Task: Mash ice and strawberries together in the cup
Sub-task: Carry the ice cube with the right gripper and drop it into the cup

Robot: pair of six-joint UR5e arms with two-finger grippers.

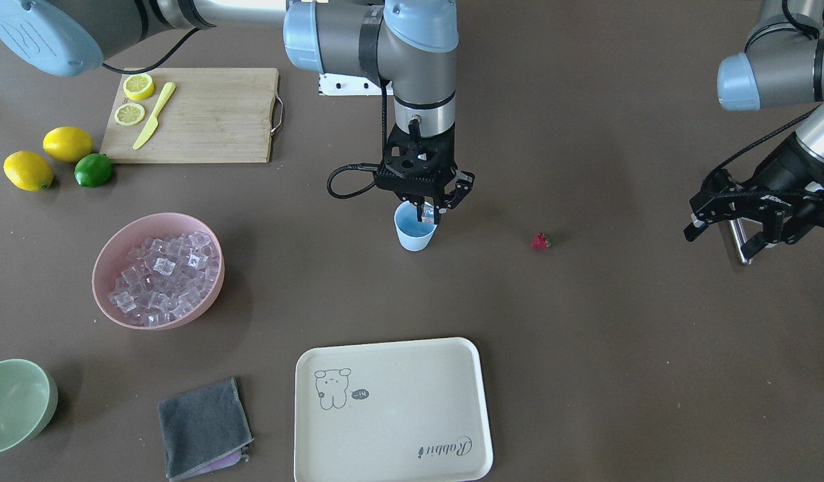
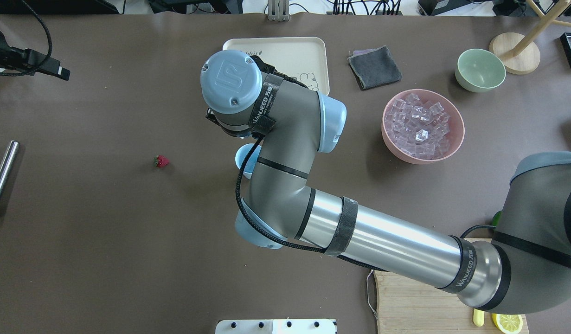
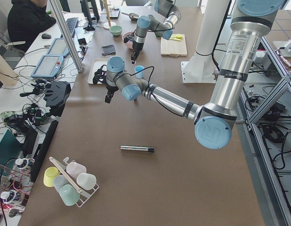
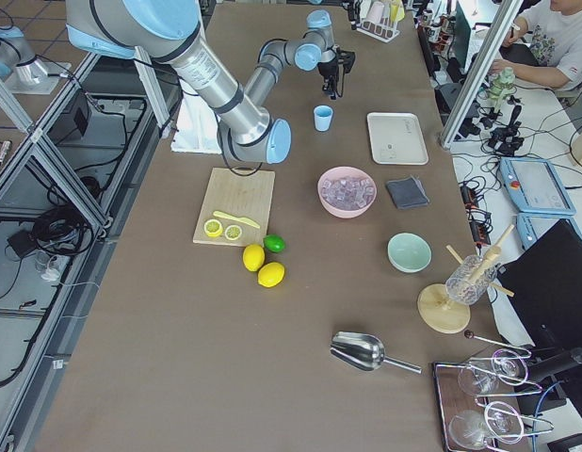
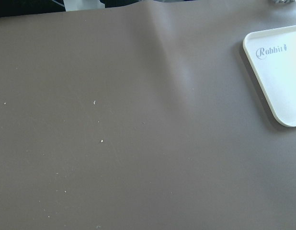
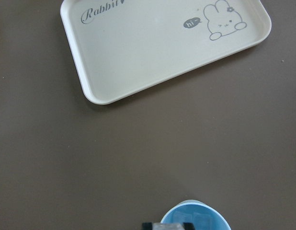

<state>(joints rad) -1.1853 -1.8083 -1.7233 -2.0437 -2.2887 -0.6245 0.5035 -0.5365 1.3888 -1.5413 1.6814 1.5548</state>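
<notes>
The light-blue cup [image 1: 415,233] stands mid-table. Directly over its mouth my right gripper [image 1: 426,213] is shut on a clear ice cube [image 6: 171,226]. The right wrist view looks down into the cup [image 6: 212,221], where more ice seems to lie. A pink bowl [image 1: 110,258] holds several more ice cubes [image 1: 164,278]. A small red strawberry [image 1: 540,241] lies on the table between the cup and my left arm. My left gripper [image 1: 733,227] hangs open over the table, holding nothing. In the overhead view my right arm hides most of the cup [image 2: 242,160].
A metal rod [image 1: 739,242] lies under the left gripper. A cream tray [image 1: 391,408], a grey cloth [image 1: 204,428] and a pale green bowl [image 1: 17,402] sit on the operators' side. A cutting board [image 1: 211,117] with lemon halves and a knife, two lemons and a lime [image 1: 93,170] lie near the robot.
</notes>
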